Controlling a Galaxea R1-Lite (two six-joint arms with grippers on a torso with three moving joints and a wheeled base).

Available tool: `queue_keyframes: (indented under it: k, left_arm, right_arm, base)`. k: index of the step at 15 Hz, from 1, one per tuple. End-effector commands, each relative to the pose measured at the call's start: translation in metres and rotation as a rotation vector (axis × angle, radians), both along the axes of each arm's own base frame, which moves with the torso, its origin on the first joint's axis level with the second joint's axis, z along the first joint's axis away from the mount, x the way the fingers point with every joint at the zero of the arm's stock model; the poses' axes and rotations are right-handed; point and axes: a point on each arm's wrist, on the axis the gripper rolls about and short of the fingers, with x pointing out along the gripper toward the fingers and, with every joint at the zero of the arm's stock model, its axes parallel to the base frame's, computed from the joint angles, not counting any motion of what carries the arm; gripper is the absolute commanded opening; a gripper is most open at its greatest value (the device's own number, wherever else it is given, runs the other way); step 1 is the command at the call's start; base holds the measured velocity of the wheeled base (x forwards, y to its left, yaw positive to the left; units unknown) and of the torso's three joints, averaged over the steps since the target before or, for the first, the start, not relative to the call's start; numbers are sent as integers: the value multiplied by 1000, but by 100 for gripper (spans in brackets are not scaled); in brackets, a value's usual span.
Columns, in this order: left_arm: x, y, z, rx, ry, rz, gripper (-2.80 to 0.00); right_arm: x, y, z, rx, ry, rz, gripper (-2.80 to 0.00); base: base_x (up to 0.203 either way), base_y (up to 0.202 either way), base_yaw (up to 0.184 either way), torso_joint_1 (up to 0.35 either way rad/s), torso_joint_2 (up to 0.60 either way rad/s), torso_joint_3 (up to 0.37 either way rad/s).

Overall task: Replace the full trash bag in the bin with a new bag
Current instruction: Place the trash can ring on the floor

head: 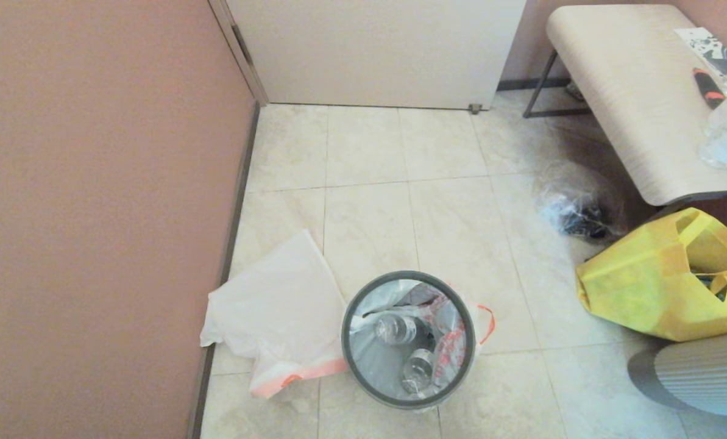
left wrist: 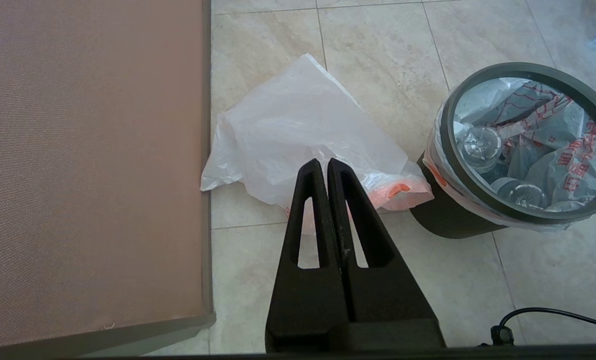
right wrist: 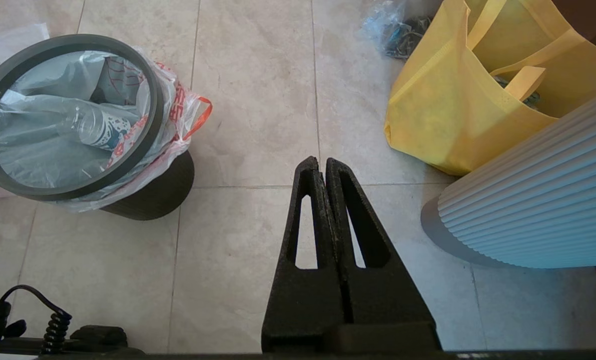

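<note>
Head view shows nothing started: the bulgy translucent white bottle-filled bag [head: 418, 341] sits in the small round black plastic bin [head: 468, 341], so the left hand [left wrist: 323, 165] and right hand [right wrist: 317, 164], both pressed together and empty, must first spread to lift it.

Bright, even light; soft shadows

The tiled floor [head: 448, 201] is being occupied by the bin [head: 351, 360], with the new bag [head: 278, 311] lying flat just beside it, and by a clear plastic bag [head: 573, 210] and a yellow tote [head: 643, 286] near the bench [head: 619, 91].
</note>
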Motion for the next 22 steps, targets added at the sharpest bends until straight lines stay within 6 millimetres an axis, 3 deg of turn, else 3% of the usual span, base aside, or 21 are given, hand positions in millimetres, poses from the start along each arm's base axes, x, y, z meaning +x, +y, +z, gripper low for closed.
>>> queue_keyframes:
  k: [1, 15, 18, 22]
  left_arm:
    - [1, 0, -2, 0, 9, 0, -280]
    - [1, 0, -2, 0, 9, 0, -280]
    - [1, 0, -2, 0, 9, 0, -280]
    - [1, 0, -2, 0, 9, 0, -280]
  right_arm:
    - [1, 0, -3, 1, 12, 0, -280]
    - [2, 0, -2, -11, 28, -4, -280]
    - [-3, 0, 13, -28, -19, -3, -280]
    - [12, 0, 50, -41, 101, 4, -280]
  base:
    - [0, 0, 0, 0, 0, 0]
    - [0, 0, 0, 0, 0, 0]
    - [0, 0, 0, 0, 0, 0]
    - [0, 0, 0, 0, 0, 0]
